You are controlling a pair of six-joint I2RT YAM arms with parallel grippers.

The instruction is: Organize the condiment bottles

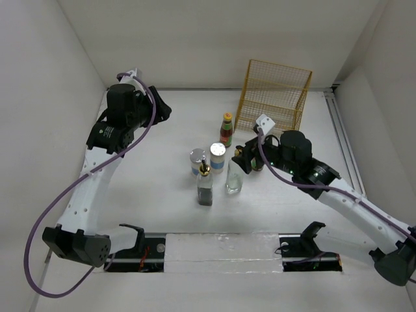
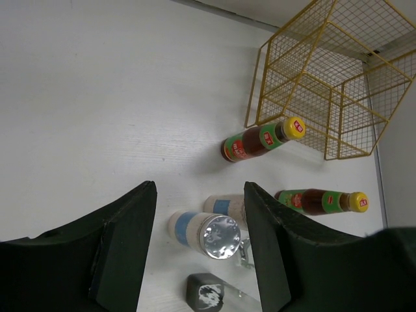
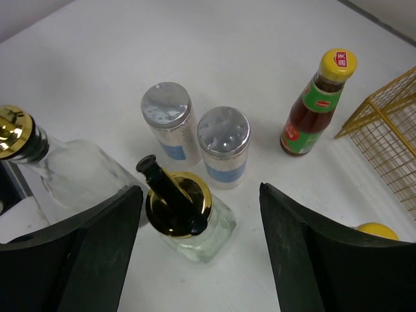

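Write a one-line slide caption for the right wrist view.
Open right gripper faces two gold-spouted glass bottles, two silver-lidded shakers, a yellow-capped red sauce bottle and a yellow wire rack.

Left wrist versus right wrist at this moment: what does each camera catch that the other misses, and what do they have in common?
Only the left wrist: the second red bottle at full length, and most of the wire rack. Only the right wrist: the gold tops of the centre glass bottle and the left glass bottle. Both: the left shaker, the right shaker, the first red bottle and part of the rack.
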